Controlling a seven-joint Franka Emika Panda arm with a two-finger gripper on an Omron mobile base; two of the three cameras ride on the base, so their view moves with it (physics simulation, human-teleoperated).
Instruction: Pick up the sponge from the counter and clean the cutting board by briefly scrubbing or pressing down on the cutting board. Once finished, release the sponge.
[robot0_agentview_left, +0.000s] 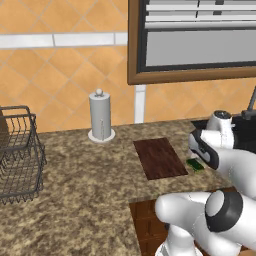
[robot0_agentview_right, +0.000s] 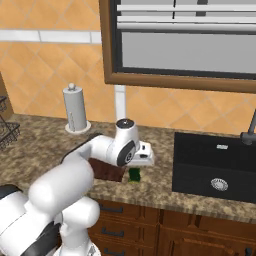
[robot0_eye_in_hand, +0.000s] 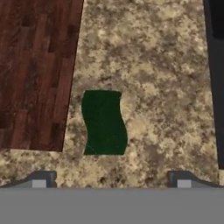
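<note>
The dark green sponge lies flat on the speckled granite counter, just right of the cutting board and apart from it. In the hand view my gripper hangs above the sponge, open, with its two finger tips wide apart and nothing between them. From the left base the cutting board shows whole and the sponge peeks out beside my hand. From the right base the sponge lies below the hand, and my arm covers most of the board.
A black sink is set into the counter right of the sponge, its dark rim close by. A paper towel holder stands at the back wall. A wire basket sits at the far left.
</note>
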